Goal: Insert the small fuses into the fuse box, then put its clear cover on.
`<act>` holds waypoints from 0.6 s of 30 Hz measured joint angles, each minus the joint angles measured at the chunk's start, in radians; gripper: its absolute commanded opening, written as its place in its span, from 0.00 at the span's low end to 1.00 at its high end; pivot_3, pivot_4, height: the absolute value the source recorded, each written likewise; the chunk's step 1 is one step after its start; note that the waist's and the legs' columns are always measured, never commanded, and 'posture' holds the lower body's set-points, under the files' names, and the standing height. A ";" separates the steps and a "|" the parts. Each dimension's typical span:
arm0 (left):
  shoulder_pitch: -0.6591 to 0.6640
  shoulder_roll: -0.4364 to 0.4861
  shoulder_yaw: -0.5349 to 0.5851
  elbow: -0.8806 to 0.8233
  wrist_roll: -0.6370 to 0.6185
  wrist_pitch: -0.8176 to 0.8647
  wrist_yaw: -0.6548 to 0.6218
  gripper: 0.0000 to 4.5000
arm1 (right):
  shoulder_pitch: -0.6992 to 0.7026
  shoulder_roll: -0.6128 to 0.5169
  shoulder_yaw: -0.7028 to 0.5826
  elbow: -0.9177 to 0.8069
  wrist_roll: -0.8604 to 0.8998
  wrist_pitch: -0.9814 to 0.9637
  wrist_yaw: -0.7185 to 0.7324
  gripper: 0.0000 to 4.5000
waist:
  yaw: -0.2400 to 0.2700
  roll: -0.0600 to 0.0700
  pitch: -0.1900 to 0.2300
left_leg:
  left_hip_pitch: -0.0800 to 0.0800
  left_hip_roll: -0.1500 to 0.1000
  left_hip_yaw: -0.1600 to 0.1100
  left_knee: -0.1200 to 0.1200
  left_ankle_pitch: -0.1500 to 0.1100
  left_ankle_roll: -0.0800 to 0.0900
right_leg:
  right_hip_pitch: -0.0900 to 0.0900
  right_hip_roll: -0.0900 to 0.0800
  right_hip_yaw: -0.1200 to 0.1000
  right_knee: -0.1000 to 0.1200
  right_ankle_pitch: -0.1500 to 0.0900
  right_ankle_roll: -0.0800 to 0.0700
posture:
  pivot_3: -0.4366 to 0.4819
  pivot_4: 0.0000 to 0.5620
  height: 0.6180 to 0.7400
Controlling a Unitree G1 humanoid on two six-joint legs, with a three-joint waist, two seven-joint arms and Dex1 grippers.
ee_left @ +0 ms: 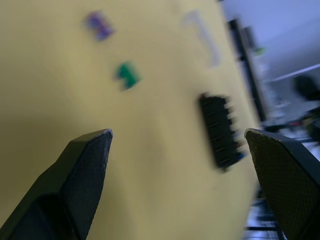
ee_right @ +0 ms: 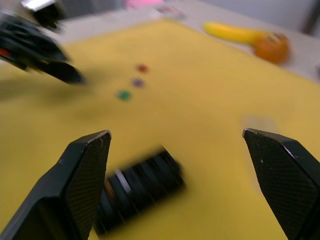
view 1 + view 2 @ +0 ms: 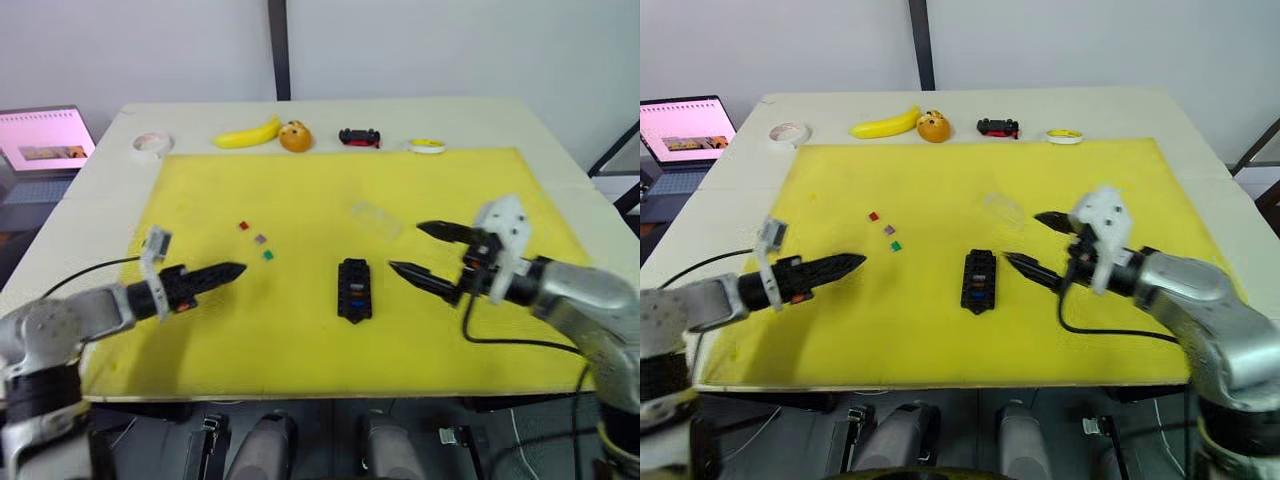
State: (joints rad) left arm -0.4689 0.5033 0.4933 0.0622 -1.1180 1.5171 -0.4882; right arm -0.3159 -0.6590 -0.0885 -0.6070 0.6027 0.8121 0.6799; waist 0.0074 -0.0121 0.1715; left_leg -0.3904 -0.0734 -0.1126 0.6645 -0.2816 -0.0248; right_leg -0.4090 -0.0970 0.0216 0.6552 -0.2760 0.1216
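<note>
The black fuse box (image 3: 354, 290) lies on the yellow mat (image 3: 450, 180), near its middle, with a few coloured fuses seated in its slots. Three loose small fuses lie to its left: red (image 3: 243, 226), purple (image 3: 260, 239) and green (image 3: 267, 255). The clear cover (image 3: 375, 217) rests flat on the mat beyond the box. My right gripper (image 3: 406, 247) hovers open just right of the box, with nothing between its fingers. My left gripper (image 3: 225, 272) is low over the mat, left of the box and near the green fuse; the left wrist view shows it open (image 1: 177, 132) and empty.
Along the table's far edge lie a tape roll (image 3: 152, 144), a banana (image 3: 248, 133), an orange (image 3: 295, 136), a black-and-red toy car (image 3: 359, 137) and a small yellow disc (image 3: 427, 146). A laptop (image 3: 45, 140) stands off the table's left.
</note>
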 measured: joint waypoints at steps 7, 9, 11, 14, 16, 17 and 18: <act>-0.093 -0.095 0.147 0.215 -0.003 0.089 0.194 1.00 | -0.051 0.051 0.198 0.034 -0.107 -0.033 -0.047 0.99 | -0.019 -0.001 0.000 | -0.002 -0.001 0.001 -0.001 0.003 -0.005 | -0.005 0.000 0.002 0.001 0.000 0.000 | 0.48 0.27 1.00; -0.111 -0.102 0.170 0.246 -0.006 0.089 0.223 1.00 | -0.056 0.053 0.221 0.044 -0.128 -0.052 -0.047 0.99 | -0.019 -0.001 -0.001 | -0.002 -0.001 0.001 -0.001 0.003 -0.005 | -0.005 0.000 0.002 0.001 0.000 0.000 | 0.48 0.27 1.00; -0.124 -0.102 0.189 0.254 -0.008 0.089 0.247 1.00 | -0.057 0.058 0.245 0.063 -0.151 -0.063 -0.047 0.99 | -0.019 -0.001 -0.001 | -0.002 -0.001 0.001 -0.001 0.003 -0.005 | -0.005 0.000 0.002 0.001 0.000 0.000 | 0.48 0.27 1.00; -0.129 -0.113 0.192 0.260 -0.008 0.089 0.273 1.00 | -0.057 0.066 0.261 0.077 -0.171 -0.076 -0.047 0.99 | -0.018 -0.001 -0.001 | -0.002 -0.001 0.001 -0.001 0.003 -0.005 | -0.005 0.000 0.002 0.001 0.000 0.000 | 0.48 0.27 1.00; -0.135 -0.125 0.203 0.270 -0.005 0.087 0.287 1.00 | -0.059 0.072 0.266 0.084 -0.181 -0.080 -0.047 0.99 | -0.017 -0.001 -0.001 | -0.002 -0.001 0.001 -0.001 0.003 -0.005 | -0.005 -0.001 0.002 0.001 0.000 0.000 | 0.48 0.27 1.00; -0.136 -0.127 0.208 0.270 -0.005 0.087 0.292 1.00 | -0.059 0.072 0.268 0.084 -0.187 -0.080 -0.047 0.99 | -0.018 -0.001 -0.001 | -0.002 -0.001 0.001 -0.001 0.003 -0.005 | -0.005 0.000 0.002 0.001 0.000 0.000 | 0.48 0.27 1.00; -0.137 -0.132 0.211 0.270 -0.004 0.087 0.297 1.00 | -0.059 0.073 0.268 0.084 -0.188 -0.080 -0.048 0.99 | -0.017 -0.001 -0.001 | -0.002 -0.001 0.001 -0.001 0.003 -0.005 | -0.005 0.000 0.002 0.001 0.000 0.000 | 0.48 0.27 1.00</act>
State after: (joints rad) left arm -0.6060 0.3714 0.7046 0.3326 -1.1225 1.6039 -0.1911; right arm -0.3749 -0.5865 0.1797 -0.5229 0.4143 0.7323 0.6319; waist -0.0100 -0.0133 0.1710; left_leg -0.3927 -0.0744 -0.1118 0.6633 -0.2788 -0.0299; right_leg -0.4138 -0.0975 0.0236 0.6560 -0.2761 0.1216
